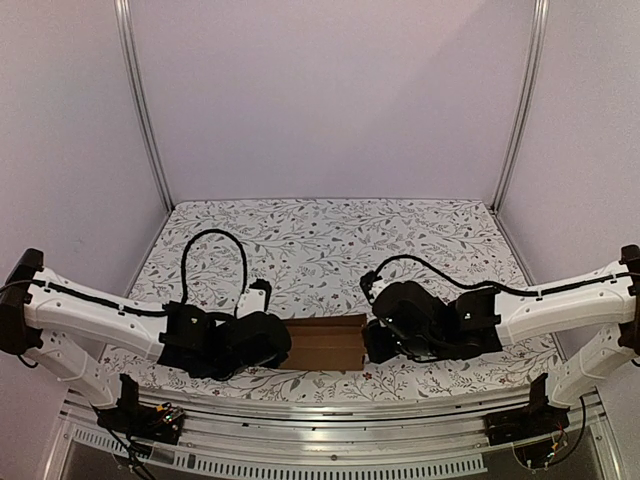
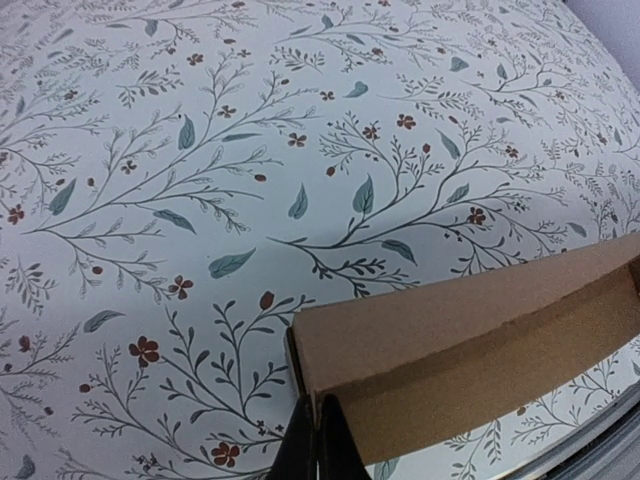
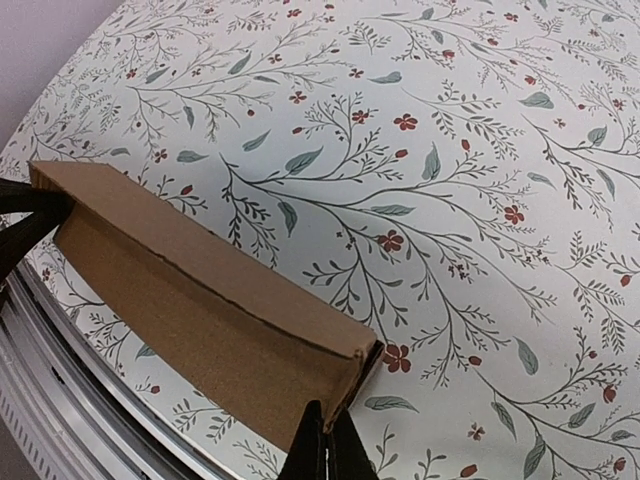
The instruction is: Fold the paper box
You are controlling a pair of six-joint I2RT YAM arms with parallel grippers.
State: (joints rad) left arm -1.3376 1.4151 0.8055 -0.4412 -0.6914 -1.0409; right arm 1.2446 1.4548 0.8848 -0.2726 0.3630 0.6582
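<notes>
- left pincer (image 2: 318, 445): fingertips closed to a thin slit on the end wall of the paper box (image 2: 470, 350), at its corner. I judge that a pinch on the cardboard.
- right pincer (image 3: 328, 445): same at the other end, tips nipped together on the end wall just above them.
- the paper box spans the gap between my two pincers, one at each short end, and is held up above the desk (image 1: 320, 240) by its near edge.
- progress: it still reads as a partly open box, with the panels not folded shut.
- left: a small gap shows at the top edge far from the left pincer. I can't tell if the tabs are tucked. Likely just seating the lid, then letting go.
</notes>
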